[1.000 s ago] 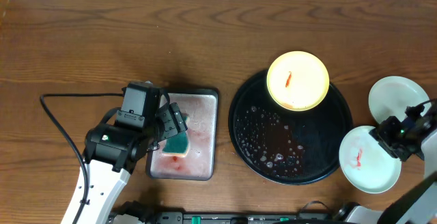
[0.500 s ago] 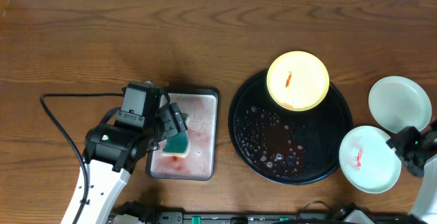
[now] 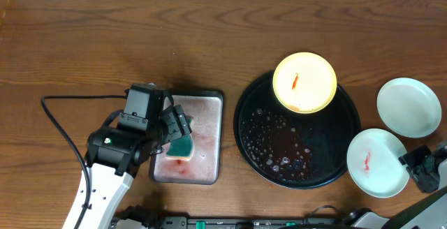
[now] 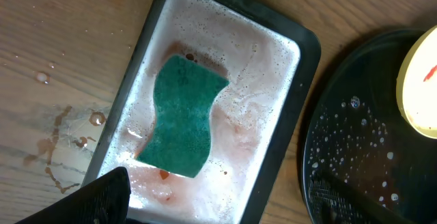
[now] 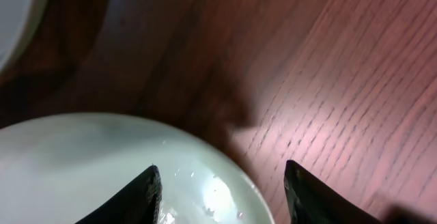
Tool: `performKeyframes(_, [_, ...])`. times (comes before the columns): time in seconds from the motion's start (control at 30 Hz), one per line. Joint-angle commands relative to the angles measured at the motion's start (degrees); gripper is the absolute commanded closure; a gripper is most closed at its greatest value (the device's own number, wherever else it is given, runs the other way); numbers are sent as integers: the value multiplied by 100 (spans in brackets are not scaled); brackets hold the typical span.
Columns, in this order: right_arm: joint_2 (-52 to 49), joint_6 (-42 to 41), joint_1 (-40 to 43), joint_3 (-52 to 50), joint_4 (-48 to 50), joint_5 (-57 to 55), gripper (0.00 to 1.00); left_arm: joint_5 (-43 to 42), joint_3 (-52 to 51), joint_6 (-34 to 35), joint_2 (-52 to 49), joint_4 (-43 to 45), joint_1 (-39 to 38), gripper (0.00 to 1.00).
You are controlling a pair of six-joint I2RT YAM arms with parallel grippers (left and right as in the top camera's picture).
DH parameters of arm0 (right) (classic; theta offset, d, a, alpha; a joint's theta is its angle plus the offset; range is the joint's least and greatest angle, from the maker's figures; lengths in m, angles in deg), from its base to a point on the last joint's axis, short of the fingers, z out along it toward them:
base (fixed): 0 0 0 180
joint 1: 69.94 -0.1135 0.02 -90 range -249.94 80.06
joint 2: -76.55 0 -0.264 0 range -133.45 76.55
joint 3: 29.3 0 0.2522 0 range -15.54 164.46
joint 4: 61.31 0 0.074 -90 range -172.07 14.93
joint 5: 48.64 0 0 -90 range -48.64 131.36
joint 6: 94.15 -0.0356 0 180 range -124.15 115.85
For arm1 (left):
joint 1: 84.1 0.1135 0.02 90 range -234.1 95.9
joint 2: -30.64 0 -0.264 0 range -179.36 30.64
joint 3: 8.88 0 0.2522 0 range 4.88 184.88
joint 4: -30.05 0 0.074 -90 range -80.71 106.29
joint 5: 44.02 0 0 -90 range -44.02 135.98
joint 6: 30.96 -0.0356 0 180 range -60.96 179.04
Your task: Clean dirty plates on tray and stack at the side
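Overhead top-down, whole table [image 3: 105, 33]. L wrist close over grey tray [image 4: 313, 52] + black tray [image 4: 341, 138]. R wrist closer, plate [image 5: 82, 156] rim.

You have one plate [image 3: 304, 82] on the tray's [image 3: 328, 160] far rim, a second plate [image 3: 408, 107] and third plate [image 3: 377, 163] on the desk [image 3: 140, 33] to its right, and the sponge [image 3: 181, 145] in the smaller tray [image 3: 207, 110] at left.

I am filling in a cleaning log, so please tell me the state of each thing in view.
yellow plate: on black tray, smeared red
black tray: wet, droplets
near mint plate: on table, smeared red
far mint plate: on table, no smear seen
sponge: lying in sudsy grey tray
left gripper: open, empty
right gripper: half open, closing on near mint plate's rim
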Motion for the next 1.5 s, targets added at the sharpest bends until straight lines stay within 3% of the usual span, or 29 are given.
performKeyframes(0.0, [-157, 103, 83, -31, 118, -186, 45, -33, -33, -37, -7, -15, 31, 16])
performKeyframes(0.23, [-605, 105, 83, -46, 210, -101, 53, -33, -33, -37, -7, -15, 28, 16])
performKeyframes(0.37, [-778, 323, 79, -46, 260, 334, 76, -33, -33, -37, -7, -15, 28, 16])
performKeyframes(0.53, [-776, 361, 79, -46, 212, 435, 99, -31, -33, -37, -7, -15, 28, 16])
performKeyframes(0.87, [-704, 675, 72, -44, 208, 1005, 99, -33, -33, -37, -7, -15, 28, 16])
performKeyframes(1.17, [149, 1217, 15, -42, 409, 3150, 99, -33, -33, -37, -7, -15, 28, 16])
performKeyframes(1.47, [1379, 1305, -1464, -42, 7, 3226, 99, -33, -33, -37, -7, -15, 31, 16])
